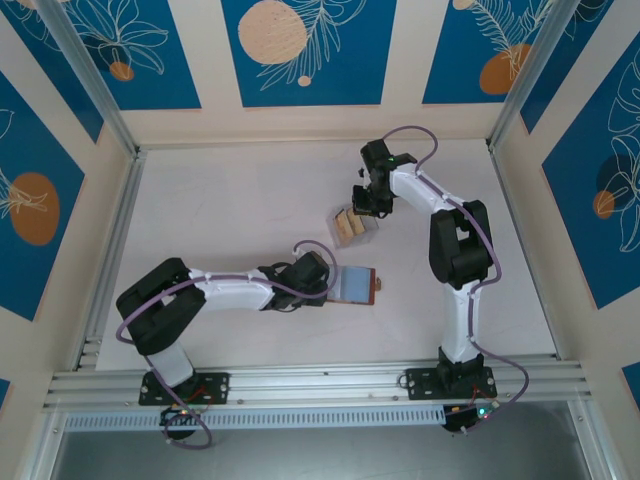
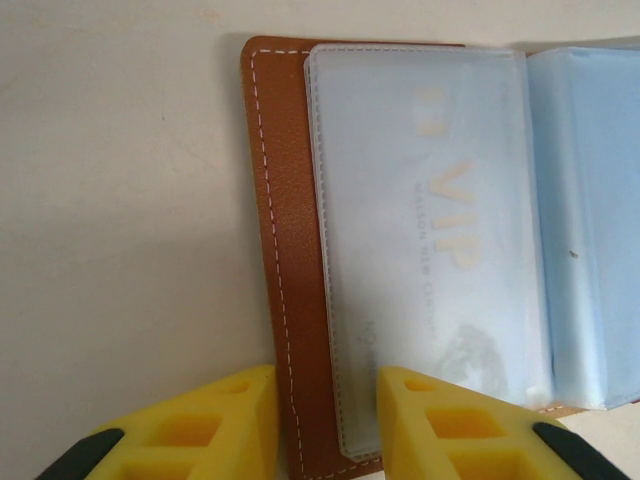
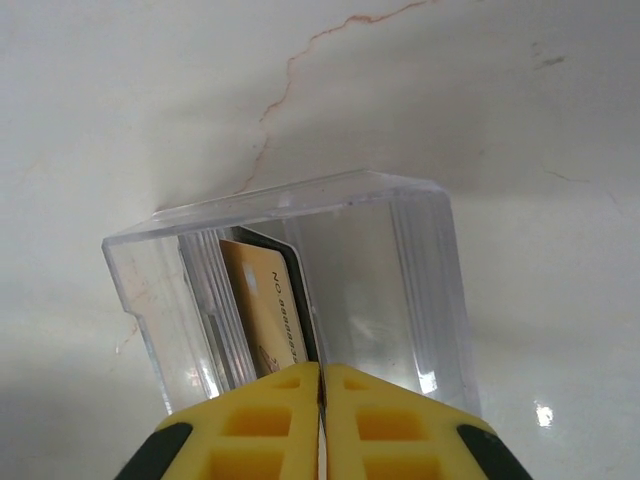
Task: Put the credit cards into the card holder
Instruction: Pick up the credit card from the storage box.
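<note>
Yellow fingers [image 3: 270, 425] of the right jaws sit closest in the right wrist view, pressed flat together with barely a seam between them. The dark edge of a credit card [image 3: 262, 310] runs straight down into that seam, so it looks pinched by its near end. That tan card stands on edge, a bit tilted, inside a clear plastic box [image 3: 425, 290], over by the box's ribbed left wall. The box sits on a pale marbled worktop [image 3: 150, 100] with a thin reddish vein running across it. Over on the other arm, the left jaws are partway open. Their yellow fingers [image 2: 195, 435] stand either side of the stitched brown border of the card holder [image 2: 285, 250] and grip nothing as far as I can tell. One finger is over bare worktop, and the other is over a frosted sleeve [image 2: 420, 250] with faint "VIP" lettering showing through. The holder lies flat and open, with its grey-blue pages spreading away from that border. From the overhead camera it's around the middle of the worktop, right at the left arm's tip. The clear box is a little further back, near it but not touching, and the right arm is bent down over it.
</note>
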You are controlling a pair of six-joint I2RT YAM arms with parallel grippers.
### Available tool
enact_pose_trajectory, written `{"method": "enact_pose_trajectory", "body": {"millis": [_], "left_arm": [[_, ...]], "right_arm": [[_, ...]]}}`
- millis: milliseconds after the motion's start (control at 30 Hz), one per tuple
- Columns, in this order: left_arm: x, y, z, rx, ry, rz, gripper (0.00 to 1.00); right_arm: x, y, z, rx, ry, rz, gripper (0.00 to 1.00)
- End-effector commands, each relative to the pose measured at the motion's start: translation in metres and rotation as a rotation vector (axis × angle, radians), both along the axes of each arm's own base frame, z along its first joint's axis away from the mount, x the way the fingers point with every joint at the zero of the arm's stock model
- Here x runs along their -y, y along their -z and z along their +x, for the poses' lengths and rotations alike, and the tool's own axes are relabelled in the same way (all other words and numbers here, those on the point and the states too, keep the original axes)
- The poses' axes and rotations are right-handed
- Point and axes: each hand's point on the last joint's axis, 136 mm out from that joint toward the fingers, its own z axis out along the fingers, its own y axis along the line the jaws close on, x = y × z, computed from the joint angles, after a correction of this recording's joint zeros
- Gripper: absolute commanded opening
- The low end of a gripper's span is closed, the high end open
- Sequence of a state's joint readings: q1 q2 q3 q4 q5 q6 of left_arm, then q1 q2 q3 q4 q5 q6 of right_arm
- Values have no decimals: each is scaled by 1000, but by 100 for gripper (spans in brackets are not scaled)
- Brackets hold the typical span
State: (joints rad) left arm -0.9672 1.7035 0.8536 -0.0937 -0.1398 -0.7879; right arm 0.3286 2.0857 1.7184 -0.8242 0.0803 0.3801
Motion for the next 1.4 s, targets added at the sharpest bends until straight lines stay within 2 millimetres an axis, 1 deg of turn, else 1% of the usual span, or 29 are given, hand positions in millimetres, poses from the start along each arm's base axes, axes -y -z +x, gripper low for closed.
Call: {"method": "enact_pose_trajectory", "body": {"millis": [0, 67, 100, 300, 400, 600, 733, 833, 1033, 1233, 1367], "left_arm": [[-24, 35, -28, -119, 10, 132, 31], [-25, 34, -28, -118, 9, 133, 31], [-25, 34, -28, -118, 9, 134, 31], [-24, 36, -28, -123, 7, 136, 31], [-24, 36, -28, -124, 5, 135, 31], [-24, 36, -28, -126, 4, 134, 31], [-24, 37, -28, -128, 2, 137, 30], [-24, 37, -28, -129, 2, 137, 30], [-25, 37, -28, -131, -3, 143, 30], [-26, 38, -29, -132, -5, 145, 30], [-26, 38, -29, -133, -8, 147, 30]], "right_arm": [[-3, 9, -9, -46, -19, 44, 6], [-4, 6, -9, -47, -20, 66, 1], [-5, 3, -10, -43, -22, 73, 0], [-9, -17, -12, -6, -40, 102, 0], [-6, -23, -13, 4, -35, 74, 0], [0, -24, -14, -3, -21, 34, 0], [1, -29, -14, 6, -16, 34, 0], [2, -38, -12, 33, -12, 37, 0], [12, -56, -8, 88, 17, 28, 0], [18, -70, -9, 124, 33, 24, 0], [19, -80, -11, 144, 34, 31, 0]]}}
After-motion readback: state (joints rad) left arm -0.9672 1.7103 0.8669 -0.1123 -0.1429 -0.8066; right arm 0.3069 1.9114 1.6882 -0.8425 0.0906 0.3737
